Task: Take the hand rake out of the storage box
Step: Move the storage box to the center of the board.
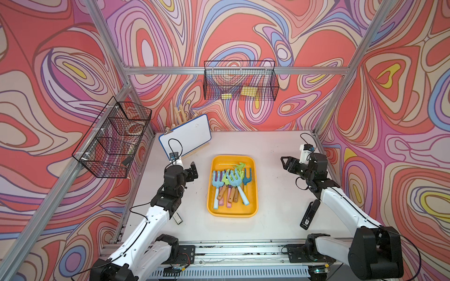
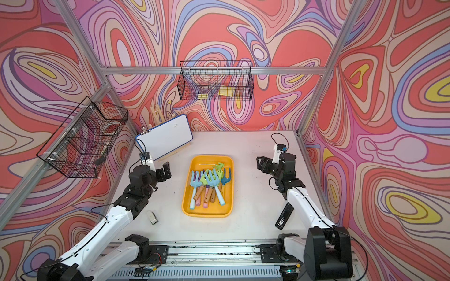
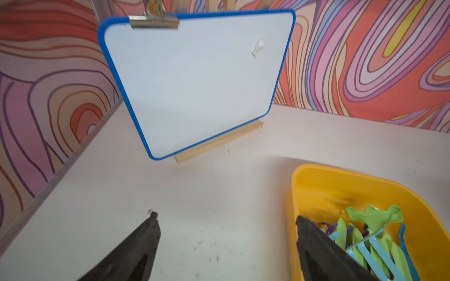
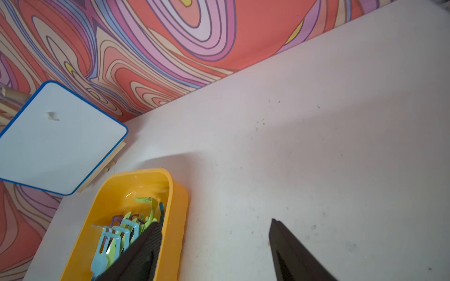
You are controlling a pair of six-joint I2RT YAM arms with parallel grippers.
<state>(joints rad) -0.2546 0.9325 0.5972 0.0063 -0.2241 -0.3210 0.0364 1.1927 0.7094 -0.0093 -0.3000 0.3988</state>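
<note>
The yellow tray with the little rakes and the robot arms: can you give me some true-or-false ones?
1. The shallow yellow-orange plastic storage box holds a pile of small coloured hand rakes. True.
2. The left arm is lifting a rake. False: the left gripper is empty, fingers apart, beside the box.
3. A white board with a blue rim stands behind the left arm. True.
4. The right arm reaches into the box. False: the right gripper hangs open over the white tabletop, off to the box's side.
5. The black wire basket on the back wall is empty. False: that basket holds yellow things.
</note>
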